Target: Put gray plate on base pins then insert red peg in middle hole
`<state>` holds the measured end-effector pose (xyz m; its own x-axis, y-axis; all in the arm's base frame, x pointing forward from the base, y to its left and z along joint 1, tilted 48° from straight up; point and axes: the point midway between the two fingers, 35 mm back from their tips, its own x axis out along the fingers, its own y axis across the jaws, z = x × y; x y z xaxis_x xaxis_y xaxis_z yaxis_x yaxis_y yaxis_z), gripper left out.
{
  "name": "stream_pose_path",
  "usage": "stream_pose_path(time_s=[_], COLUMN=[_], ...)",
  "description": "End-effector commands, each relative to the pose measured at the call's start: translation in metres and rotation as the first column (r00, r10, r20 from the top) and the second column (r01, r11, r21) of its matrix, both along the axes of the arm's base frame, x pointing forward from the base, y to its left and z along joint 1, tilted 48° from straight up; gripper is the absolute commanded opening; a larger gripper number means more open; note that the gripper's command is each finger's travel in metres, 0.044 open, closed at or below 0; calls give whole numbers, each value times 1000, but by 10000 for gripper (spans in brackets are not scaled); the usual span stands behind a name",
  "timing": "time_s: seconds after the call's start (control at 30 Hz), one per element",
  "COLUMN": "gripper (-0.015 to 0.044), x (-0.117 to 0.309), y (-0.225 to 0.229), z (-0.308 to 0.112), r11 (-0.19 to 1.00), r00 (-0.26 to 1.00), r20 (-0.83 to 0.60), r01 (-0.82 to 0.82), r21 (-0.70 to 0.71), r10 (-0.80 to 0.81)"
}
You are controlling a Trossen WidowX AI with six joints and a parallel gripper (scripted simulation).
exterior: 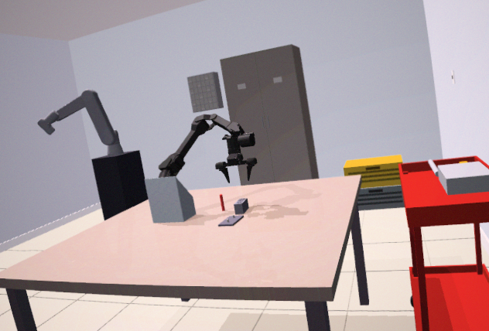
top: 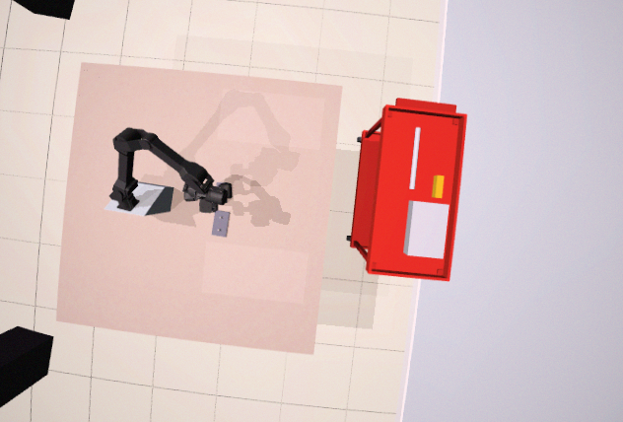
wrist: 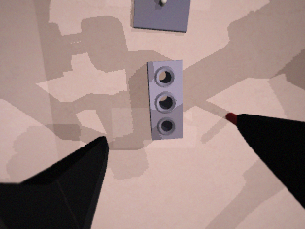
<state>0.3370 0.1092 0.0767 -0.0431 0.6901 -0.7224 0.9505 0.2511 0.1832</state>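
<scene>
The gray plate (exterior: 241, 206) (wrist: 165, 89), a block with three holes facing up, stands on the table beside the base. The flat gray base (top: 222, 223) (exterior: 229, 223) (wrist: 151, 19) lies on the table with two small upright pins. The red peg (exterior: 221, 203) (wrist: 231, 117) stands upright on the other side of the plate from the arm's outer reach, mostly hidden by a finger in the wrist view. My gripper (exterior: 238, 181) (wrist: 171, 131) is wide open and empty, pointing down above the plate. In the top view the arm hides the plate and peg.
The arm's wedge-shaped mount (top: 161, 199) (exterior: 167, 201) stands on the pink table (top: 125, 276) (exterior: 177, 256). A red cart (top: 389, 166) (exterior: 422, 192) with a white box (top: 427, 230) stands beyond the table's edge. A gray robot arm (exterior: 98, 117) stands on a black pedestal behind.
</scene>
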Motion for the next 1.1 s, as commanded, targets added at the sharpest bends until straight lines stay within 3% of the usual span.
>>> stream_pose_path(time_s=[0.0, 0.17, 0.33, 1.07], gripper=[440, 440, 440, 440], x=[-8, -8, -12, -13], y=[-7, -5, 42, 67], z=[-1, -2, -40, -66], r11=[996, 996, 996, 996], r00=[994, 994, 994, 994], r20=[-90, -90, -90, -90], r01=[67, 67, 67, 66], r21=[57, 57, 60, 60], r10=[-61, -61, -61, -61])
